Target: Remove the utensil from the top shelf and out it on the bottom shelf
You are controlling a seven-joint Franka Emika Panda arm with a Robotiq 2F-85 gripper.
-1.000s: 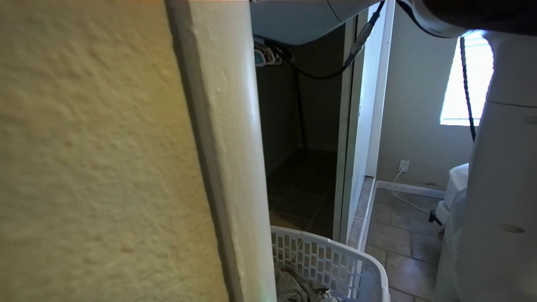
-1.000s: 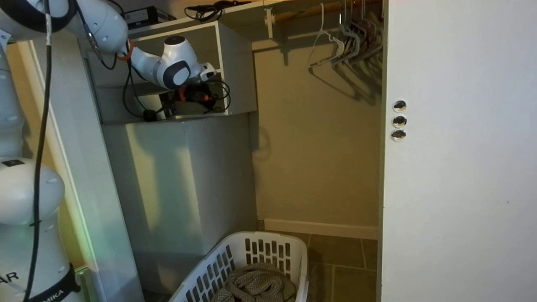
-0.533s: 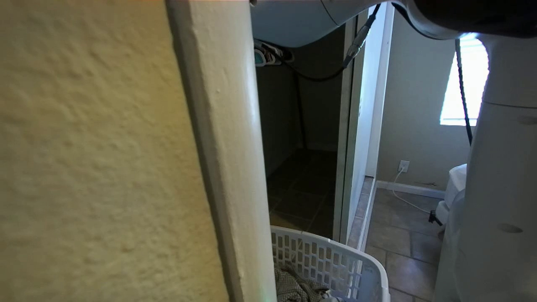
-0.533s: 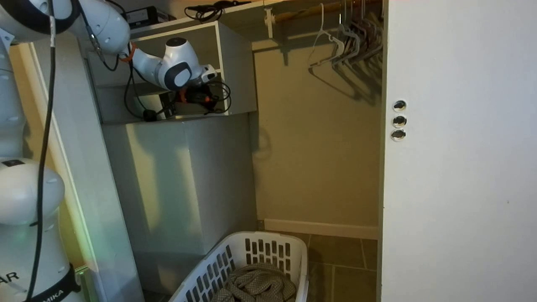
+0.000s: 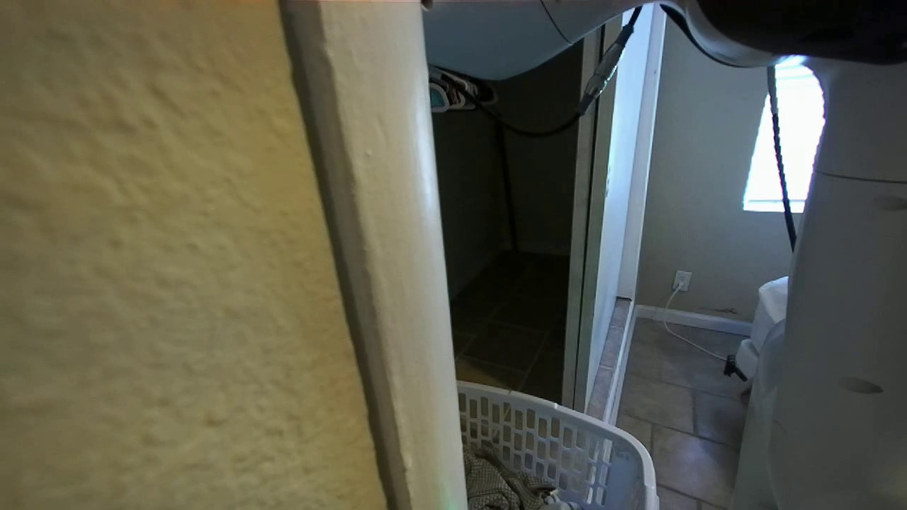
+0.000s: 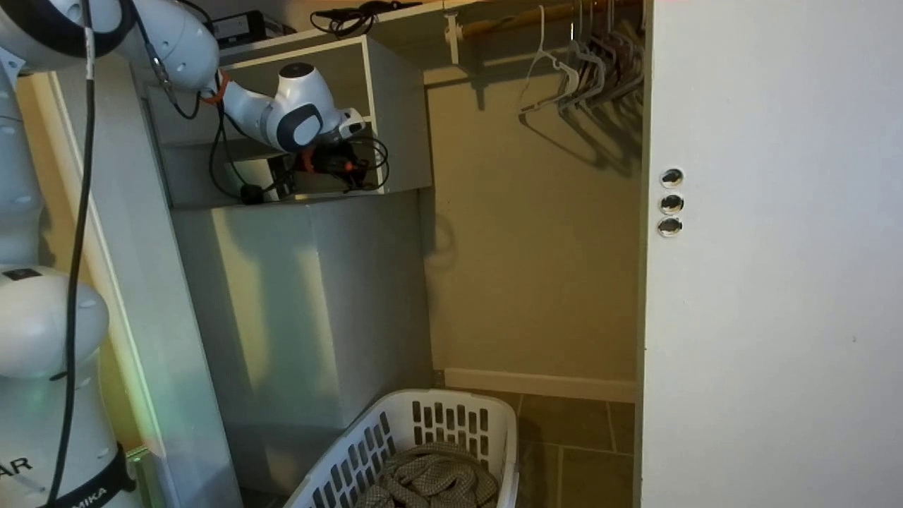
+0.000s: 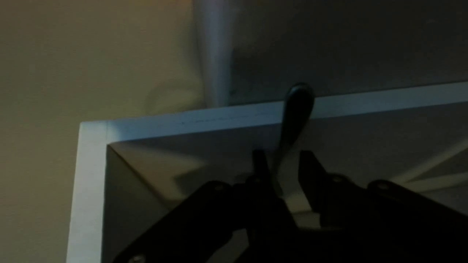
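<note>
The utensil (image 7: 299, 106) shows in the wrist view as a dark shape with a wide rounded end. That end overlaps the white front edge (image 7: 153, 126) of a shelf compartment, and a thin part runs down between my fingers. My gripper (image 7: 282, 155) is open. The utensil lies close to the left finger (image 7: 259, 162), with a gap to the right finger (image 7: 309, 171); I cannot tell whether it touches. In an exterior view my robot hand (image 6: 303, 123) is at the shelf unit (image 6: 398, 123), with the gripper in front of the lower compartment. The utensil is not discernible in the exterior views.
A white laundry basket (image 6: 504, 437) with brown cloth (image 6: 441, 473) stands below. A pale box (image 6: 254, 173) sits in the lower compartment. A black cable (image 6: 353, 17) lies on the ledge above. Hangers (image 6: 557, 92) hang beside the unit. A white door (image 6: 776, 282) borders the closet.
The arm has shifted a few pixels right and down in an exterior view, mostly in the first half second. Its hanging cable has swung slightly. The hand is nearly still since then.
</note>
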